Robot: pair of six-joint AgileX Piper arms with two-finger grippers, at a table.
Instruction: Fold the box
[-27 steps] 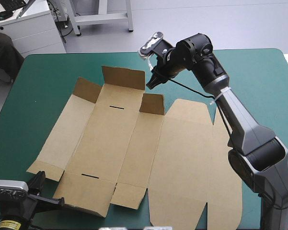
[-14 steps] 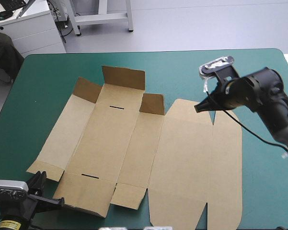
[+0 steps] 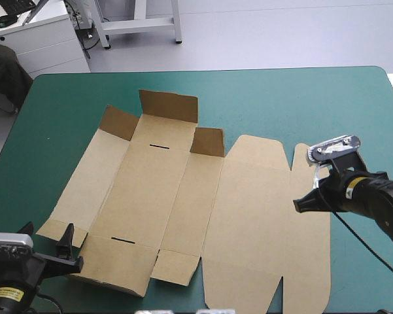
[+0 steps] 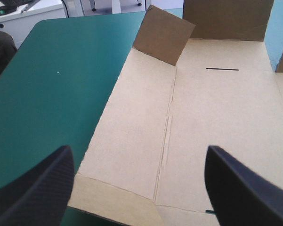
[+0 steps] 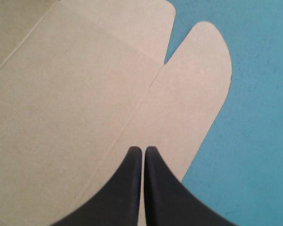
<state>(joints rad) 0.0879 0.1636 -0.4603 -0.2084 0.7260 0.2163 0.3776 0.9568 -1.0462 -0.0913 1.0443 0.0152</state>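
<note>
The right gripper [image 3: 297,206] has left the far flaps [image 3: 169,104] for the right side.
The flat cut sheet of brown board, the box [image 3: 183,209], lies spread on the teal-green table cover [image 3: 301,98], unmoved, its far flaps upright. The right gripper, black fingers clenched to one point, is over the rounded right flap [image 5: 198,94]. The left gripper [image 3: 72,252], fingers spread wide, sits at the box's near left corner.
</note>
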